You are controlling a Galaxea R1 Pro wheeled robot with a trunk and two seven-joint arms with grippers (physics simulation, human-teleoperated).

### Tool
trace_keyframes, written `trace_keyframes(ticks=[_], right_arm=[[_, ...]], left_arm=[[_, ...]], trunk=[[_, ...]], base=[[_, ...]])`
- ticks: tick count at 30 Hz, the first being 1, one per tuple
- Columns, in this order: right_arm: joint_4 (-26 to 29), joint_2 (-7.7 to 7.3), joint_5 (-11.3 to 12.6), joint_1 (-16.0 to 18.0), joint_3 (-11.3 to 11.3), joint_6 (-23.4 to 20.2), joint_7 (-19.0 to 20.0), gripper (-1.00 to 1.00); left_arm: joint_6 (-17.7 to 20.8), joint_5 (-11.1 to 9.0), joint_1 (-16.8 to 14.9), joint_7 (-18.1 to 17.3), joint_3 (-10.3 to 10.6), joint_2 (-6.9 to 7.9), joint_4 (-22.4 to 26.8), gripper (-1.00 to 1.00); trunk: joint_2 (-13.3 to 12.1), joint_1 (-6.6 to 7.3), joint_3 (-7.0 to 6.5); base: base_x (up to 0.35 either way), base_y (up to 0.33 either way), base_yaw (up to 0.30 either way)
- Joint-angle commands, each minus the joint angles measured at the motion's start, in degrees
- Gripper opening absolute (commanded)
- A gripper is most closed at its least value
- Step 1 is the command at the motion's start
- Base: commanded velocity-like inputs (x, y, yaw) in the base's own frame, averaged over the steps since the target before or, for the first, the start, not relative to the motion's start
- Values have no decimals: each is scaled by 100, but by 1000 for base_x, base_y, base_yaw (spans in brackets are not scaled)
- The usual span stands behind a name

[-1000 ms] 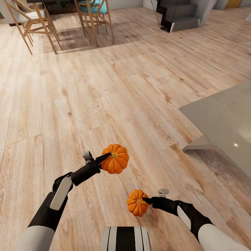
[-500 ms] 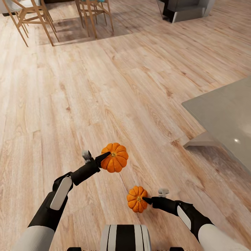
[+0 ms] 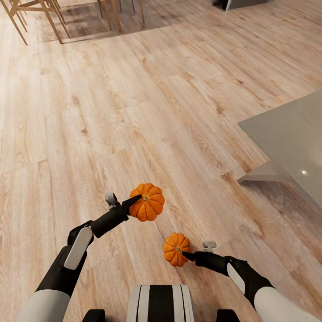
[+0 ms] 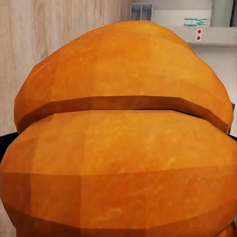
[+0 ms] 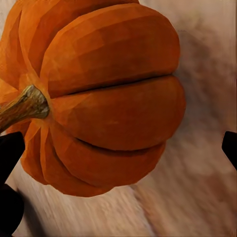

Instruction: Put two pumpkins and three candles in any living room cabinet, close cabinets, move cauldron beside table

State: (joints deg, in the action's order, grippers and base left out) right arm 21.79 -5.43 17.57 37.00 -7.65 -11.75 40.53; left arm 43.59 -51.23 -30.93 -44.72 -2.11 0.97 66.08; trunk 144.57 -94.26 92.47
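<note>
One small orange pumpkin hangs above the wooden floor in my left gripper, another rests on the floor by my right gripper. In the head view the larger-looking pumpkin (image 3: pixel 149 209) sits at the tip of my left gripper (image 3: pixel 135 201), which is shut on it. In the left wrist view this pumpkin (image 4: pixel 123 148) is very close and hides the fingers. The other pumpkin (image 3: pixel 176 248) is at the tip of my right gripper (image 3: pixel 188 256), which is open and not holding it. In the right wrist view that pumpkin (image 5: pixel 108 94) shows its stem, with a dark fingertip (image 5: pixel 10 153) beside it. Candles, cabinet and cauldron are out of view.
A low grey table (image 3: pixel 290 138) juts in from the right, its base (image 3: pixel 264 174) on the floor. Wooden chair legs (image 3: pixel 53 20) stand at the far left. Open plank floor (image 3: pixel 134 112) stretches ahead.
The whole view has shifted: chairs and the dark unit at the back slid toward the top edge, so the camera moved. Both arms keep their pose, the left with its pumpkin.
</note>
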Motion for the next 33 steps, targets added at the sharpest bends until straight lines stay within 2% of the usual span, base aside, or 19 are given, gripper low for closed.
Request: trace_keyframes(ticks=[1, 9, 15, 33], right_arm=[[4, -1, 1, 0, -1, -1, 6, 100], [92, -15, 9, 0, -1, -2, 65, 100], [180, -11, 10, 12, 5, -2, 51, 100], [185, -29, 10, 62, 26, 22, -52, 100]], left_arm=[[9, -19, 0, -10, 0, 0, 1, -100], [9, -19, 0, -10, 0, -2, 1, -100], [9, -11, 0, -4, 0, -114, 1, -100], [2, -10, 7, -5, 0, -140, -8, -100]], trunk=[[0, 0, 1], [0, 0, 1], [0, 0, 1], [2, -2, 23]], base=[[0, 0, 0], [0, 0, 0], [0, 0, 0], [0, 0, 0]])
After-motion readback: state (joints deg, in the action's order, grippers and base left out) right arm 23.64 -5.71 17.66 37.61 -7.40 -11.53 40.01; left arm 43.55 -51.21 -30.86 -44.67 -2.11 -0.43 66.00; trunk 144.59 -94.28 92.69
